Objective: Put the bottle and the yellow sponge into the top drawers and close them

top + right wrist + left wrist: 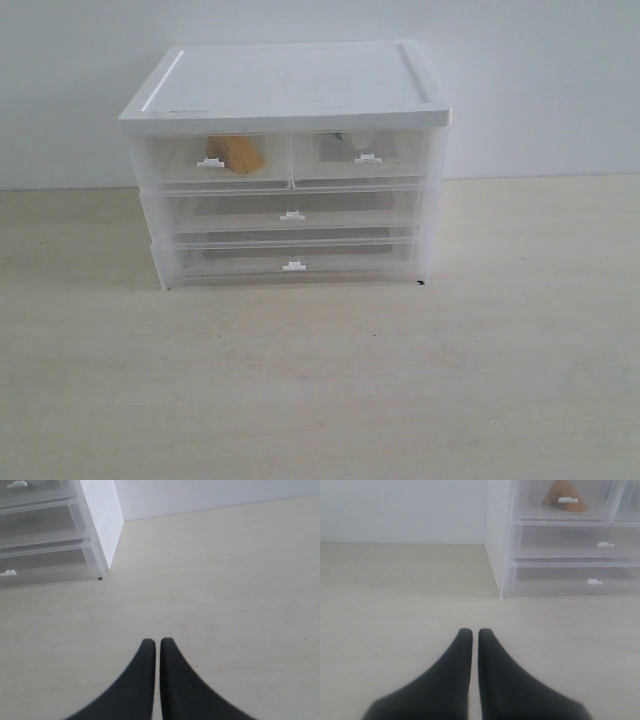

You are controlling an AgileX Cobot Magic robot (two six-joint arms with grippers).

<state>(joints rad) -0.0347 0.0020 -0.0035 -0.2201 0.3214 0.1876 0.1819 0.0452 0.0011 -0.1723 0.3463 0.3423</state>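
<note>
The yellow sponge [238,155] lies inside the left top drawer [215,160], which is pushed in flush; it also shows in the left wrist view as the sponge [563,497]. The right top drawer [362,156] is also flush, and a pale shape of the bottle [358,142] shows dimly through its front. Neither arm appears in the exterior view. My left gripper [471,632] hovers over bare table, shut and holding nothing, well off the cabinet's left front. My right gripper [157,642] is shut and holding nothing, off the cabinet's right front.
The white cabinet [290,85] stands at the back middle of a pale wooden table [320,390]. Two full-width drawers [292,213] sit below the top ones, both pushed in. A white wall rises behind.
</note>
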